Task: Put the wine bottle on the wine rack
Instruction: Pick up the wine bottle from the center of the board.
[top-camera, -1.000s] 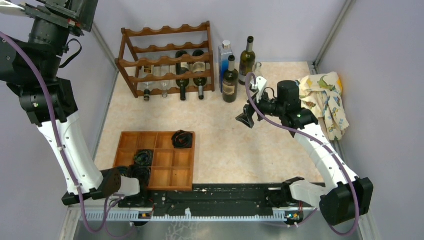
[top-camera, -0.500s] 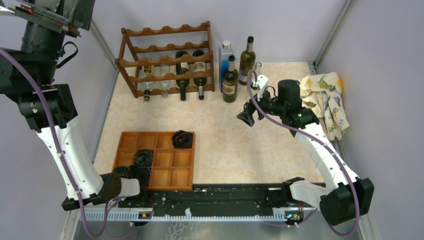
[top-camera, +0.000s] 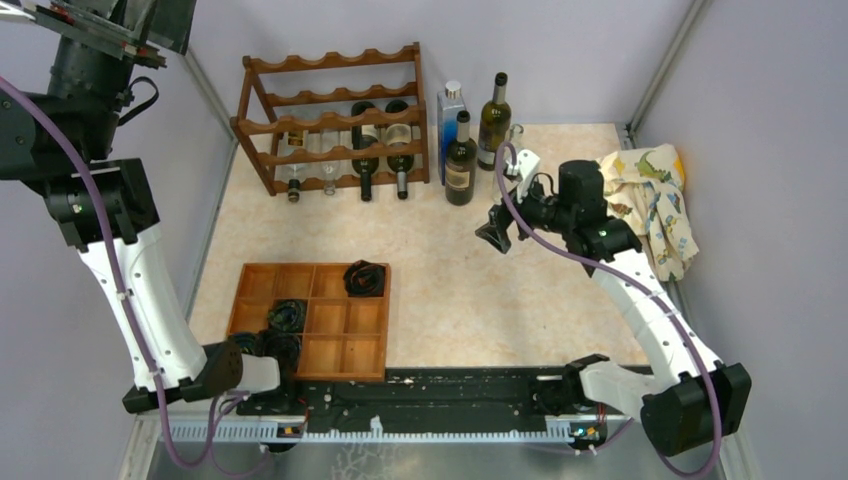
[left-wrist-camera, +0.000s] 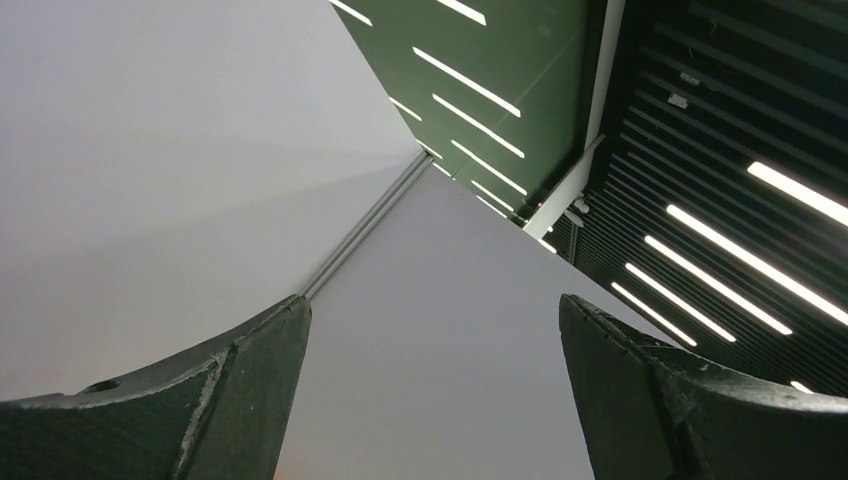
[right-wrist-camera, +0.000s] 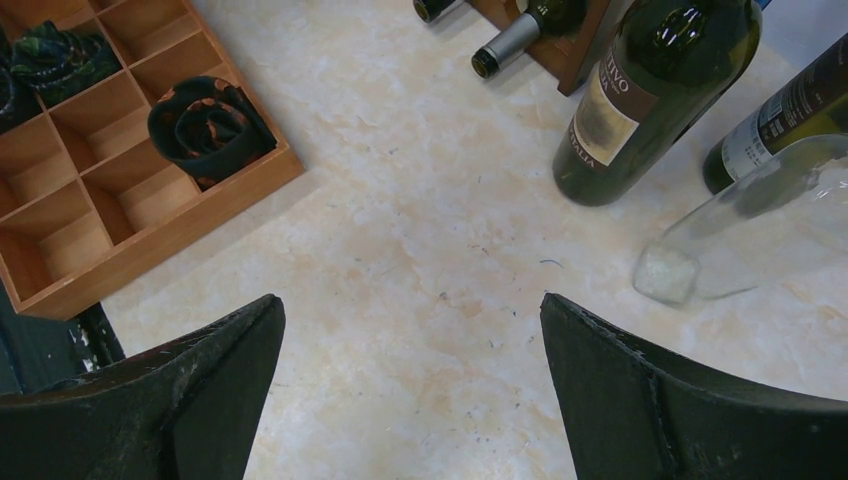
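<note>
Wine bottle (top-camera: 460, 160), dark, upright on table just right of wine rack (top-camera: 340, 95); left gripper (left-wrist-camera: 432, 300) raised high, aimed ceilingward, jaws wide, empty; right gripper (top-camera: 492, 233) outstretched near bottle, tilted downward, jaws wide, empty.

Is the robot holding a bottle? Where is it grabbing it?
No, nothing is held. The right gripper is open above the beige marbled tabletop, touching nothing; the left gripper is open too, pointing up at the ceiling.
</note>
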